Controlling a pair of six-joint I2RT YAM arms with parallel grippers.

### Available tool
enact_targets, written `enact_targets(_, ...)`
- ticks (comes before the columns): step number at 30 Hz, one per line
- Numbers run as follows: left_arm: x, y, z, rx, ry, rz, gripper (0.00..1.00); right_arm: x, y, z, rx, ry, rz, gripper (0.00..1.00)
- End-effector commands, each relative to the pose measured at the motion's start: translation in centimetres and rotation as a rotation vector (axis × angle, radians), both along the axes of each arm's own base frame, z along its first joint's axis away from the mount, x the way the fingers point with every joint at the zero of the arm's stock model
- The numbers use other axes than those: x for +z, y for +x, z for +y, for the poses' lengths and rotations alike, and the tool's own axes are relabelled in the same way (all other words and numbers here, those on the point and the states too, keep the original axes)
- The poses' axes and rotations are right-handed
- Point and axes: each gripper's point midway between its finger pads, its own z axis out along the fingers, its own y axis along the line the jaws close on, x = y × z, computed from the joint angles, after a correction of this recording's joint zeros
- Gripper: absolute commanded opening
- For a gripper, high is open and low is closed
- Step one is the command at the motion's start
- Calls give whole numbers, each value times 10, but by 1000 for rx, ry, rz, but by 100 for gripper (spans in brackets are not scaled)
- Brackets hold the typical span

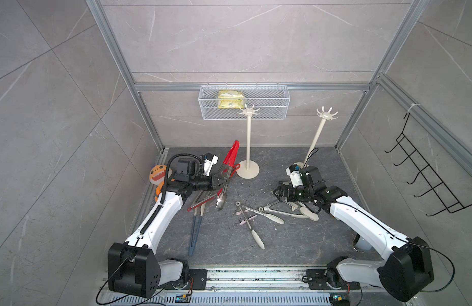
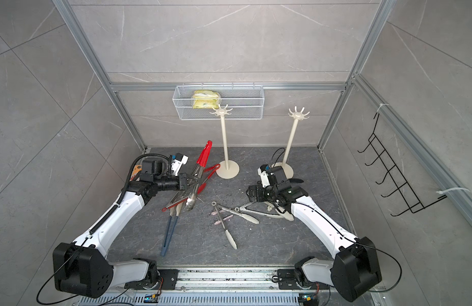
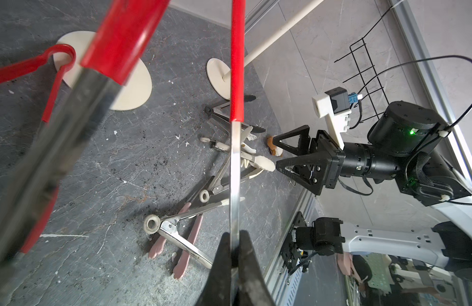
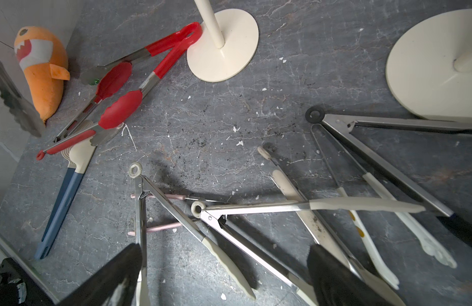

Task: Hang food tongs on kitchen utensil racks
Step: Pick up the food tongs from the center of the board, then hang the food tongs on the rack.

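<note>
My left claw (image 1: pixel 224 182) pinches one steel arm of the red-handled steel tongs (image 1: pixel 231 155), held aloft and tilted beside a tall cream pronged pole rack (image 1: pixel 248 143); my right claw (image 1: pixel 276 193) hangs spread wide.

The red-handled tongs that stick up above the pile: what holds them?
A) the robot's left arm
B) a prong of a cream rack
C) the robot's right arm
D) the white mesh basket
A: the left gripper has its jaws shut on a steel arm of the red-handled tongs; the right gripper is open and empty.
</note>
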Motion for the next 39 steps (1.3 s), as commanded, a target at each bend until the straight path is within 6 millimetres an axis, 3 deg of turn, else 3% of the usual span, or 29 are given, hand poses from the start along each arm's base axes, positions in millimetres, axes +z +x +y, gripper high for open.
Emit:
enact_targets(1, 27, 3, 1, 19, 11, -199, 3, 9, 2, 6, 4, 26, 2, 100)
enact_targets(24, 51, 9, 8, 193, 129, -529, 2, 23, 4, 8, -1, 43, -26, 100)
enact_targets(29, 54, 15, 12, 240, 147, -562, 2, 25, 5, 9, -1, 40, -30, 100)
enact_targets(39, 75, 35, 2, 250, 105, -581, 2, 28, 6, 10, 4, 39, -36, 100)
